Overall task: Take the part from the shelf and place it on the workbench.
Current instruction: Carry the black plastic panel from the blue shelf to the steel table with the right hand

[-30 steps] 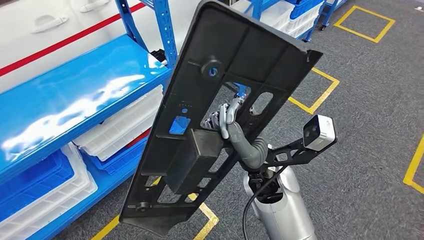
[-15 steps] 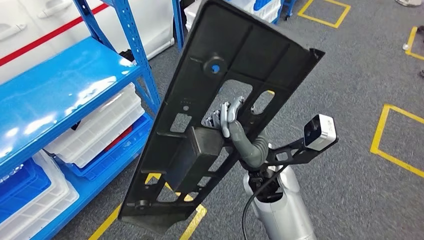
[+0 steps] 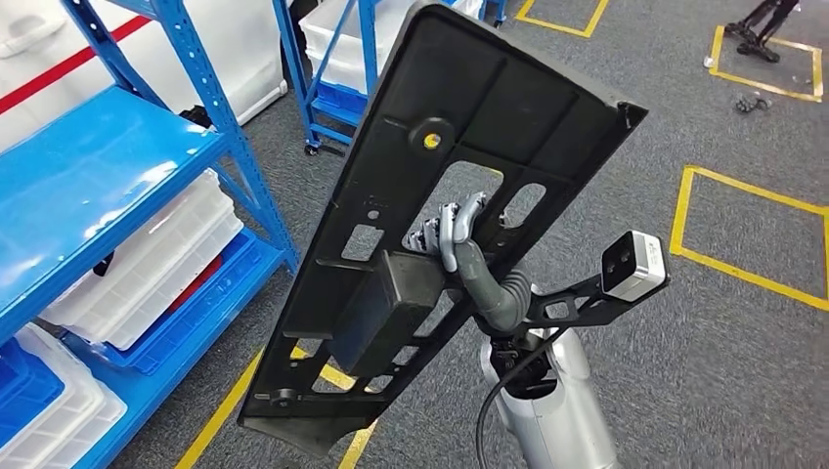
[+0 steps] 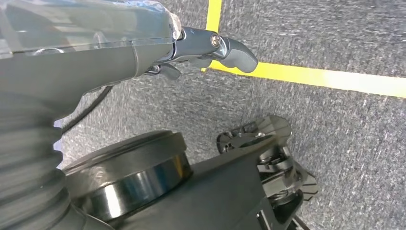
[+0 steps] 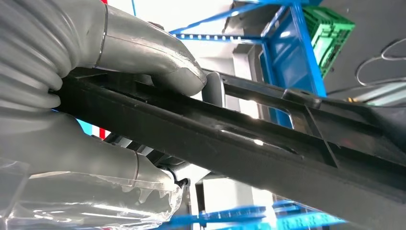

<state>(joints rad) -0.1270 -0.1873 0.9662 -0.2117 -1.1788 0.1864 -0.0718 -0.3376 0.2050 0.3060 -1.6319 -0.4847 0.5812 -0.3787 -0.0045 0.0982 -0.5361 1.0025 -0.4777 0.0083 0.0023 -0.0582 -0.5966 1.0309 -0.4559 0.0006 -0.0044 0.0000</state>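
Note:
The part [image 3: 450, 147] is a long black plastic panel with cut-outs, ribs and a boxy block near its lower end. It stands steeply tilted in the air in front of me. My right hand [image 3: 452, 230] grips it through a middle cut-out, with the fingers hooked over the edge. In the right wrist view the right hand [image 5: 143, 52] clamps the part's dark edge [image 5: 268, 143] between thumb and fingers. My left hand [image 4: 210, 45] hangs over the grey floor with its fingers stretched out, holding nothing.
A blue shelf [image 3: 98, 186] stands on the left, with white crates [image 3: 147, 264] on its lower level. A second blue rack [image 3: 332, 59] stands behind it. Yellow floor lines [image 3: 753, 225] mark boxes on the grey carpet to the right. A dark stand [image 3: 767, 20] sits far right.
The whole view has swung: the shelf slides off to the left and more marked floor appears on the right. The part stays in my right hand at the same tilt.

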